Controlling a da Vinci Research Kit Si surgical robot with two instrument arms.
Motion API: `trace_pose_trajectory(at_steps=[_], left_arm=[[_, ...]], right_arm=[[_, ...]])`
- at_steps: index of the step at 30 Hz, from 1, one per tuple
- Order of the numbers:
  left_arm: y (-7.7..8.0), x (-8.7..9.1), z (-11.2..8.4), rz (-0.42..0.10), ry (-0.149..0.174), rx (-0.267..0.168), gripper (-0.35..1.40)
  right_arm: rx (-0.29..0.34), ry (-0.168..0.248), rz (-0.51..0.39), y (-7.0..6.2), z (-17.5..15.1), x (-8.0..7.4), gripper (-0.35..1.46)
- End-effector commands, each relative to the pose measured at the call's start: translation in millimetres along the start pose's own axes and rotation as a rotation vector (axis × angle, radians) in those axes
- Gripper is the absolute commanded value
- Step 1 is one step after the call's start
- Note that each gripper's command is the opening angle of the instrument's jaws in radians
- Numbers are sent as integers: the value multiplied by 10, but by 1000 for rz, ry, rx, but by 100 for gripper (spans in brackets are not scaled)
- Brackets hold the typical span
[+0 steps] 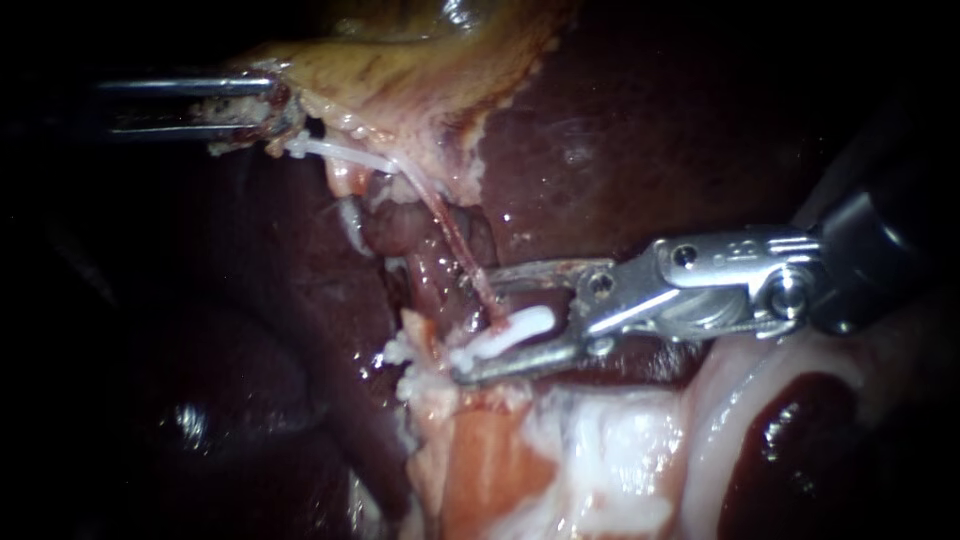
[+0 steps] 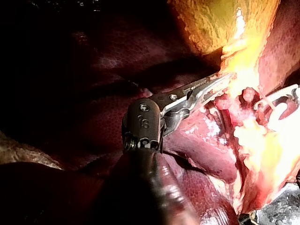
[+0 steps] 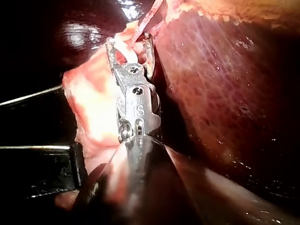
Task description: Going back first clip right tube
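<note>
The liver (image 1: 650, 130) fills the field, with the gallbladder (image 1: 400, 70) above it. My right tool (image 1: 475, 325) enters from the right, jaws open with a clear gap. My left tool (image 1: 270, 110) has its jaws closed on the gallbladder edge. A thin tube (image 1: 450, 235) runs down from that edge. The white clip (image 1: 510, 333) sits at the tube's lower end, between my right tool's open jaws.

The right instrument (image 1: 470, 327) and the left instrument (image 1: 262, 108) are seen to be of bright, polished metal. The clip (image 1: 505, 335) is shown as smooth white plastic with a slight sheen. The dark liver (image 1: 650, 130) and the yellowish gallbladder (image 1: 400, 70) are covered in a wet, glossy film.
</note>
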Motion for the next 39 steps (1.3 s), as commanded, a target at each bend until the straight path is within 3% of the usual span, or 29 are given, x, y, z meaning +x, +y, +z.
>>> trace_pose_trajectory(at_steps=[1, 16, 39], left_arm=[[-1, 0, 0, 1, 0, 0, -35], [-3, -2, 0, 1, -1, -2, -35], [-4, -3, 2, 2, 0, 0, -35]], right_arm=[[1, 0, -12, 0, -3, 0, 50], [57, 1, -96, -3, -27, -5, 50], [75, 7, -147, 2, -71, -4, 50]])
